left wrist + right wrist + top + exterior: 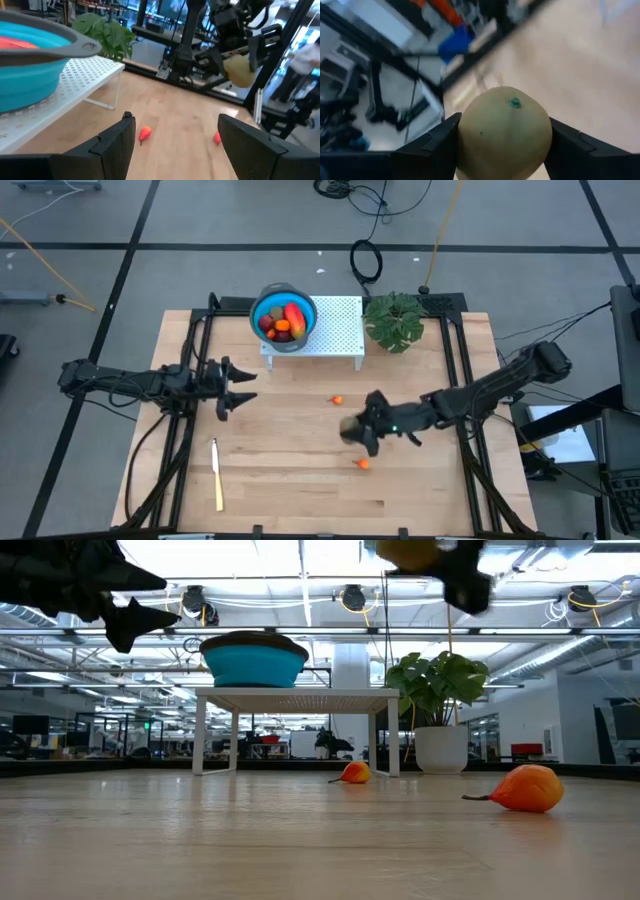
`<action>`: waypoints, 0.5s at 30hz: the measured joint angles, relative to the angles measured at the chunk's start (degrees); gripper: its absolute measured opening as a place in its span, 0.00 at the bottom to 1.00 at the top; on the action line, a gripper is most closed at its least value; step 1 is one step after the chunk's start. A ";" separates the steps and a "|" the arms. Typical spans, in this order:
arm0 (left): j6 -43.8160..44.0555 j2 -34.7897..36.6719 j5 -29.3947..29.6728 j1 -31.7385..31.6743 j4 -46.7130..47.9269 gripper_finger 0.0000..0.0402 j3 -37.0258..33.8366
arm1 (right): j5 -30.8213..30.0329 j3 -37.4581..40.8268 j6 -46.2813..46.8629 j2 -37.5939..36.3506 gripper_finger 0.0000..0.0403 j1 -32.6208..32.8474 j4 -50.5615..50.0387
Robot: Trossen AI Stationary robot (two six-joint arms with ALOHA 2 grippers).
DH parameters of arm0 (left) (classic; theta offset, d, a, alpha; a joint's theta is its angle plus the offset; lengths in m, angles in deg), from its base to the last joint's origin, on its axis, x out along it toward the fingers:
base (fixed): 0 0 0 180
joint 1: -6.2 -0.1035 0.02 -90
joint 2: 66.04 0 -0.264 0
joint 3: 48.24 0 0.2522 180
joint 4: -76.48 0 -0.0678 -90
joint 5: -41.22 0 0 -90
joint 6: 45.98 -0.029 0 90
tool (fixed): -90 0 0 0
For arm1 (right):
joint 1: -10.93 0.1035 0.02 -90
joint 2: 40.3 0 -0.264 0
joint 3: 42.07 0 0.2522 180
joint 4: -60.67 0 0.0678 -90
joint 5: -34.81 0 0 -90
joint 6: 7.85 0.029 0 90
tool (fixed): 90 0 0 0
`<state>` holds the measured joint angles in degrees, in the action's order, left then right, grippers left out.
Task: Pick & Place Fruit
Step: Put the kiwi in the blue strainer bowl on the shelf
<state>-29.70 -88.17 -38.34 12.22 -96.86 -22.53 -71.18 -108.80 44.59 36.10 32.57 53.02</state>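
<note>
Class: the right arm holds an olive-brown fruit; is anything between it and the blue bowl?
Nothing visible blocks it. The olive-brown fruit hangs above bare table; the blue bowl sits on the white rack, open-topped, plant off to one side.

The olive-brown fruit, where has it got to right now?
The olive-brown fruit is clamped in the right hand, lifted above the table's right half, between the two small orange fruits lying on the wood.
</note>
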 joint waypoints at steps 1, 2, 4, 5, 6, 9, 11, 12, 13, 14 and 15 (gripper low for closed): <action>0.59 0.00 0.00 0.00 -0.66 0.70 0.00 | -1.56 0.00 -2.29 -0.39 0.55 -0.41 1.85; 0.99 0.00 -0.02 0.00 -1.03 0.70 0.02 | -2.68 0.00 -4.74 -0.80 0.55 -0.86 3.73; 2.22 0.00 -0.01 0.00 -1.90 0.70 0.02 | -4.94 -0.01 -10.10 -1.16 0.55 -1.90 8.24; 2.55 0.00 0.00 0.00 -2.39 0.70 0.01 | -5.84 -0.02 -12.71 -1.20 0.55 -2.46 10.21; 2.89 0.00 0.02 0.00 -2.80 0.70 0.00 | -6.71 -0.02 -15.36 -1.20 0.55 -2.92 11.99; 4.91 0.01 0.60 0.00 -4.15 0.70 0.02 | -6.82 -0.02 -23.11 -1.16 0.55 -4.90 15.84; 7.82 0.00 1.59 0.00 -4.58 0.70 0.02 | -6.86 -0.02 -27.51 -1.18 0.55 -6.35 16.86; 9.44 0.00 1.75 0.00 -5.15 0.70 0.02 | -6.88 -0.02 -29.70 -1.17 0.55 -7.00 16.86; 10.98 0.00 1.87 0.00 -5.62 0.70 0.02 | -6.89 -0.02 -31.87 -1.16 0.55 -7.67 16.79; 12.41 -0.01 2.09 0.00 -6.03 0.70 0.02 | -6.88 -0.02 -33.90 -1.16 0.55 -8.33 16.78; 13.83 -0.11 2.40 0.00 -6.68 0.70 0.02 | -6.85 -0.02 -35.90 -1.16 0.55 -8.91 16.79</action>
<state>-15.87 -88.28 -35.94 12.22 -103.54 -22.51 -78.03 -108.82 8.69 34.94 23.66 69.81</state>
